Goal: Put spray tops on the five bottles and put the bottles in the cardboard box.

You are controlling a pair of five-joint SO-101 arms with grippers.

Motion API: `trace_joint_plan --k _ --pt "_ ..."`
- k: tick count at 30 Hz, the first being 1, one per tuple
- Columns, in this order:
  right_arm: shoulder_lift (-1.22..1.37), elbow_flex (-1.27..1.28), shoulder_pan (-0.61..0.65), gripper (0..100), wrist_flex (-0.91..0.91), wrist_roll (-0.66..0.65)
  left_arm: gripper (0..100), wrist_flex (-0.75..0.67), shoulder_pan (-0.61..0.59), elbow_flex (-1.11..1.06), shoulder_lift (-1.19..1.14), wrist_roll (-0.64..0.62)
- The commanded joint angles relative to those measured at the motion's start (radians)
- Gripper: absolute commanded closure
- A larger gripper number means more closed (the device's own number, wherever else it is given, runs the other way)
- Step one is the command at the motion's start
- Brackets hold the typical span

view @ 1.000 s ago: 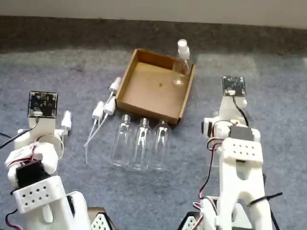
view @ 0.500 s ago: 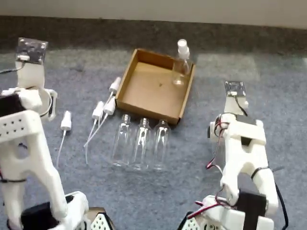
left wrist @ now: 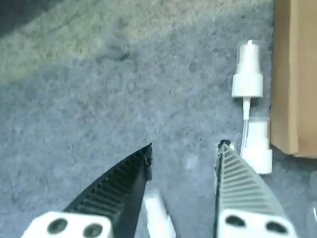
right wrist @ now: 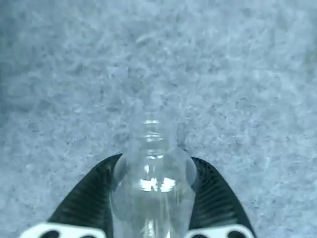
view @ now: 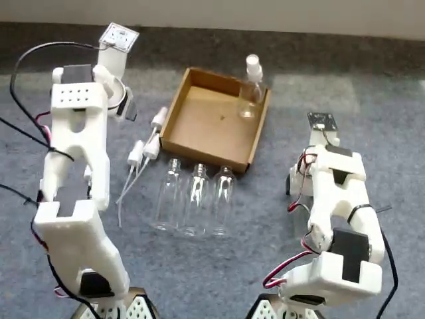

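Seemingly uncapped bottle (right wrist: 152, 191) in right gripper (right wrist: 154, 166), lower body cut off

High camera looked down over the desk (view: 372, 86); wrist cameras faced it from close, the left sharing spray tops (left wrist: 247, 69) and box (left wrist: 292, 74)

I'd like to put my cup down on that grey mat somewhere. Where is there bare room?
The grey mat is bare between the brown cardboard box and the right arm, and between the arms' bases, on the near side of the three clear plastic bottles. It is crowded where the white spray tops lie beside the box, by the open left gripper.
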State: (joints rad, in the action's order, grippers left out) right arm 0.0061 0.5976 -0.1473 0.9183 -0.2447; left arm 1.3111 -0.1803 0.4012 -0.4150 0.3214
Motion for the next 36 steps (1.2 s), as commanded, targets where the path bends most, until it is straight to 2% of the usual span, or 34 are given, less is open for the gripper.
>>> trace_joint_plan --k 1,8,12,16,36 --pt "-0.005 -0.051 -0.005 99.5 0.005 -0.009 79 -0.046 0.059 0.131 -0.090 -0.009" --pt "-0.005 -0.051 -0.005 99.5 0.005 -0.014 79 -0.048 0.090 0.340 -0.298 -0.011" --pt "-0.002 -0.051 -0.005 99.5 0.005 -0.015 74 -0.041 0.088 0.437 -0.383 -0.037" --pt "-0.002 -0.051 -0.005 99.5 0.005 -0.015 74 -0.041 0.090 0.496 -0.432 -0.041" --pt "-0.001 -0.050 0.031 99.5 0.010 -0.012 74 -0.040 0.067 0.507 -0.515 -0.043"
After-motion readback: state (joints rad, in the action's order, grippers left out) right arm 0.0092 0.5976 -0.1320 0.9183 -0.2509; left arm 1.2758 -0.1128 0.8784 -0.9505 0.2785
